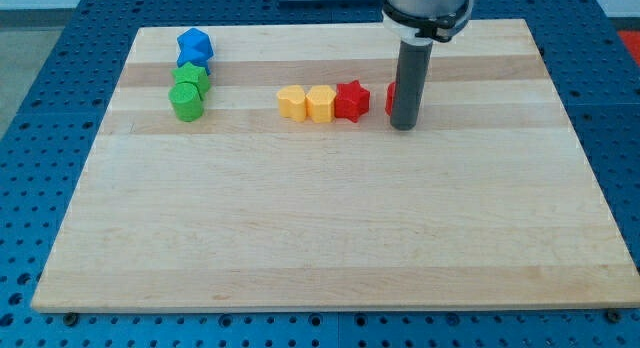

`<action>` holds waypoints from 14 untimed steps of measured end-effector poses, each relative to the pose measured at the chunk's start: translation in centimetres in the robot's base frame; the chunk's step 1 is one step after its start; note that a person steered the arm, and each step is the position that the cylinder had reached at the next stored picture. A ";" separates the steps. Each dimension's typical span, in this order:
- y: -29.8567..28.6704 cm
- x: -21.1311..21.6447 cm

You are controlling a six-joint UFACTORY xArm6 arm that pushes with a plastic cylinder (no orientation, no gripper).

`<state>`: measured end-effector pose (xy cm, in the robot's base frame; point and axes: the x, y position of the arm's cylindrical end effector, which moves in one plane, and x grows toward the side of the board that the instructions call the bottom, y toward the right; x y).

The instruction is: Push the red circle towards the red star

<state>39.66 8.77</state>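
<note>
The red star (351, 99) lies on the wooden board (330, 218) near the view's top middle. The red circle (391, 98) sits just to the star's right, mostly hidden behind my rod; only its left edge shows. My tip (403, 126) stands in front of the red circle, on its right and lower side, touching or almost touching it. A small gap separates the circle from the star.
Two yellow blocks (291, 103) (320, 104) line up touching the star's left side. At the view's upper left, blue blocks (194, 46) stand above a green block (191, 79) and a green cylinder (186, 102).
</note>
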 end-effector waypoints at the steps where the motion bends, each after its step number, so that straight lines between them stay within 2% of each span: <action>1: 0.0 2.2; 2: -2.0 4.2; 4: -12.5 2.2; 10: -6.5 0.3; 14: -7.6 0.3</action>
<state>40.01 1.16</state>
